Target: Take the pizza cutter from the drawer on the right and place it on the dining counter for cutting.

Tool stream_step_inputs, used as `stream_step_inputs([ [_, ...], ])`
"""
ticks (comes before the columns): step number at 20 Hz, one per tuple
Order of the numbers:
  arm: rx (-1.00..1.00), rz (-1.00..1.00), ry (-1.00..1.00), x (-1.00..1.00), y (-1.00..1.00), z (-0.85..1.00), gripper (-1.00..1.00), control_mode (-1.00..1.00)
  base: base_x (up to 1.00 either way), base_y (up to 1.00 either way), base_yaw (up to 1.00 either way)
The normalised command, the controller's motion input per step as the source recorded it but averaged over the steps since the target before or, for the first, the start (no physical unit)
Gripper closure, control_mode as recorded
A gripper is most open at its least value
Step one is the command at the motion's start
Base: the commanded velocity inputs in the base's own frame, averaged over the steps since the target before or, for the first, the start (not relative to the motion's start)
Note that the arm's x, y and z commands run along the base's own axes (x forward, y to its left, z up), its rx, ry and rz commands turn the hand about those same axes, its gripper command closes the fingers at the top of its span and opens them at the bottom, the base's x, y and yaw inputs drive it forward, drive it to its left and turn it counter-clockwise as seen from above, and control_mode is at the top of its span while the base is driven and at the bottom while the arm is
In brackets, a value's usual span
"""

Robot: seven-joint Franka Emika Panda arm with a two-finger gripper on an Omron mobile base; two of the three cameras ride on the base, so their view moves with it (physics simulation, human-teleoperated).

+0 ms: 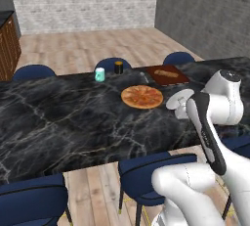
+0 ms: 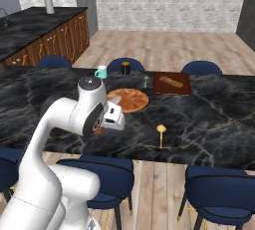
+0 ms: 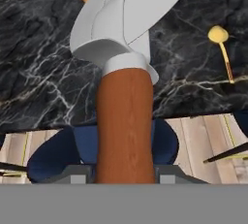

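A: The pizza cutter (image 3: 125, 72) is seen centre frame in the hand view, its brown handle clamped between the fingers of the gripper (image 3: 124, 172), wheel blade pointing away toward the upper frame.

B: Why is it held above the near edge of the dining counter (image 1: 58, 122)?

A: It is judged that the blade is carried out over the marble first, so the tool can be set down near the pizza (image 1: 142, 96), where cutting is wanted.

B: Surroundings noted?

A: A blue chair (image 3: 164, 145) lies below the handle; a gold spoon (image 2: 161, 133) rests at right centre in the right base view.
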Motion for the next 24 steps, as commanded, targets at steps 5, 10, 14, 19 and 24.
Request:
stream_step_inputs([
  [5, 0.01, 0.00, 0.04, 1.00, -0.23, -0.20, 1.00, -1.00, 0.00, 0.00, 0.00],
  [10, 0.00, -0.03, 0.04, 1.00, 0.00, -0.19, 1.00, -1.00, 0.00, 0.00, 0.00],
  [14, 0.00, -0.05, 0.04, 0.96, -0.03, -0.32, 1.00, -1.00, 0.00, 0.00, 0.00],
  [19, 0.00, -0.12, 0.02, 0.73, -0.23, -0.53, 1.00, -1.00, 0.00, 0.00, 0.00],
  [24, 0.00, -0.11, 0.01, 0.65, -0.17, -0.45, 1.00, -1.00, 0.00, 0.00, 0.00],
])
